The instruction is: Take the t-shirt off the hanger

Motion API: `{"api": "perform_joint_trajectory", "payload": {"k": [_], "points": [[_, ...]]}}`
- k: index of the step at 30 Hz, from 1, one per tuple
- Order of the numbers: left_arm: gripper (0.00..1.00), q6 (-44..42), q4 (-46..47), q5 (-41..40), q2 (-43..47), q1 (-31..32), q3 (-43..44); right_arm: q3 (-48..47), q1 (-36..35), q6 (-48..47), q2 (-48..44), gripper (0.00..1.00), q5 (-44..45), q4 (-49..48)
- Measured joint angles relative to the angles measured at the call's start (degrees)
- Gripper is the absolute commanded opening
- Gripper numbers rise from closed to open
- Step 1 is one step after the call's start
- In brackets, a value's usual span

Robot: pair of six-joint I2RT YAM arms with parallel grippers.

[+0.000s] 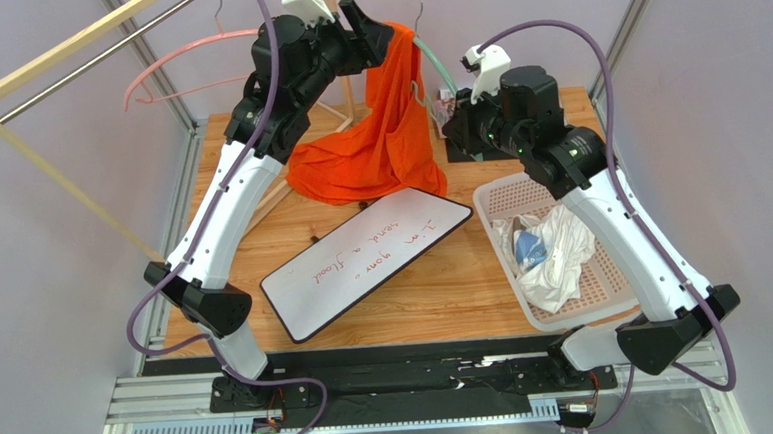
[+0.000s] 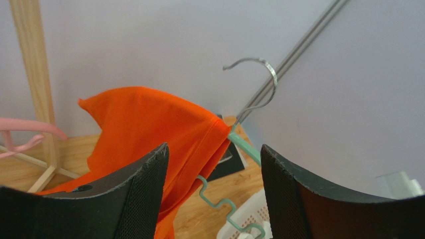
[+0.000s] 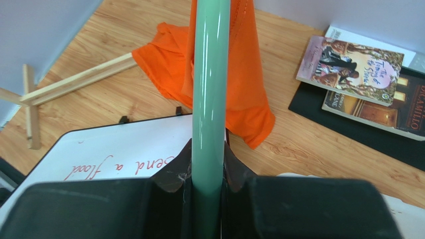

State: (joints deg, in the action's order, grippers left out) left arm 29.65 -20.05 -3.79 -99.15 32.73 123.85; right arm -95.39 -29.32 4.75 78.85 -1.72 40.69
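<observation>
The orange t-shirt point(image 1: 384, 134) hangs in a bunch from one arm of a mint-green hanger point(image 1: 435, 66), and its lower part lies piled on the table. My left gripper point(image 1: 382, 33) is up at the top of the shirt. It stands open point(image 2: 214, 149), with the cloth point(image 2: 149, 124) and the hanger's neck point(image 2: 245, 146) lying beyond its fingertips and nothing held between them. The metal hook point(image 2: 259, 84) points up, free in the air. My right gripper point(image 1: 453, 113) is shut point(image 3: 209, 162) on the hanger's green bar point(image 3: 210, 74), with the shirt point(image 3: 244, 94) draped past it.
A whiteboard point(image 1: 363, 260) with red writing lies mid-table. At the right stands a white basket point(image 1: 610, 287) holding a white cloth point(image 1: 554, 256). Books point(image 3: 349, 62) lie on a black mat behind. A pink hanger point(image 1: 171, 63) hangs on the wooden rack point(image 1: 36, 58) at the left.
</observation>
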Motion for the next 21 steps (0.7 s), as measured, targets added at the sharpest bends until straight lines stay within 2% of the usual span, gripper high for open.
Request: {"api": "perform_joint_trajectory", "payload": {"k": [11,14,17,18,21], "points": [[0.77,-0.2,-2.0,12.0,-4.4,-0.1,-2.4,0.4,1.6,2.5,-5.2,0.0,-6.8,-0.2],[0.74,-0.2,-2.2,12.9,-4.6,-0.1,-3.2,1.3,1.6,3.2,-5.3,0.0,-7.9,-0.1],[0.55,0.0,-2.2,12.7,-4.8,-0.1,-3.2,1.8,1.6,3.7,-5.3,0.0,-8.5,0.1],[0.43,0.2,-2.3,12.6,-4.9,-0.1,-3.1,1.8,1.6,3.9,-5.3,0.0,-8.6,0.3],[0.3,0.3,-2.9,11.9,-5.5,-0.1,-2.3,2.2,1.7,4.5,-5.9,0.0,-8.9,0.5]]}}
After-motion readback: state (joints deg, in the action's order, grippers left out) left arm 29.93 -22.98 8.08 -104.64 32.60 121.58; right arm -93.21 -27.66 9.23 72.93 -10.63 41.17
